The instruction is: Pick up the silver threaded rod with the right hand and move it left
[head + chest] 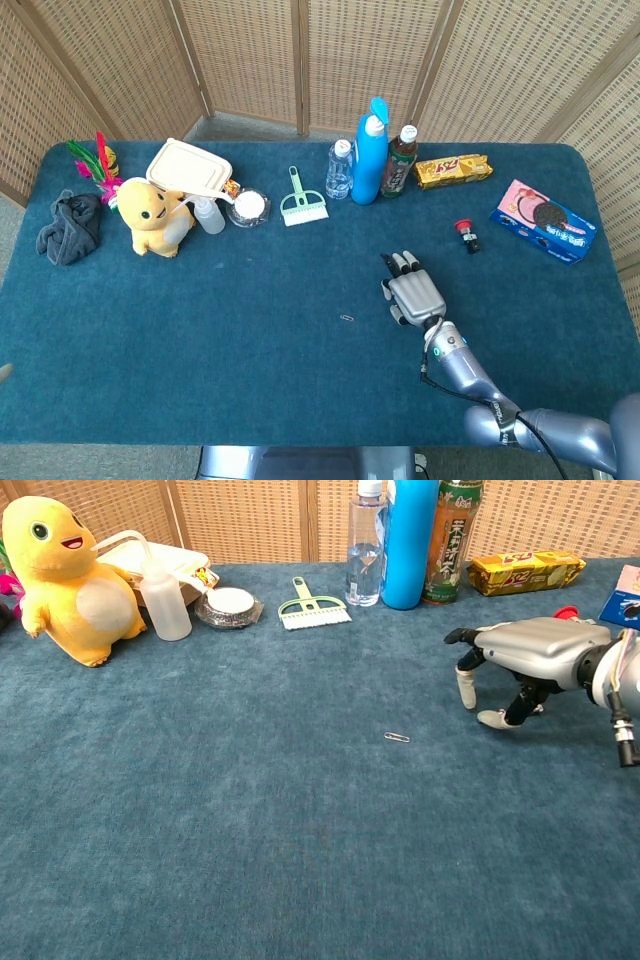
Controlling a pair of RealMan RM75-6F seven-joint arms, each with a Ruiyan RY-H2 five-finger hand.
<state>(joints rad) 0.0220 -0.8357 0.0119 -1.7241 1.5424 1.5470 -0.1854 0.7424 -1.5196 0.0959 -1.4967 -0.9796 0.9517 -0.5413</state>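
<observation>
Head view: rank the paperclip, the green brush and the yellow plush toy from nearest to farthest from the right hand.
From the right hand:
1. Paperclip, on the cloth just to its left.
2. Green brush, toward the back, left of the bottles.
3. Yellow plush toy, far left.

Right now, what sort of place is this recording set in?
Probably a staged test setup rather than a home: a blue carpeted table, wicker screens behind it, and unrelated props like a yellow plush toy.

A table covered in dark blue carpet-like cloth (200, 330) carries it all. Along the back sit a yellow plush toy (152, 215), a tall blue bottle (370, 150) and a blue biscuit box (545, 220). A small metal paperclip (397, 737) lies mid-table.
</observation>
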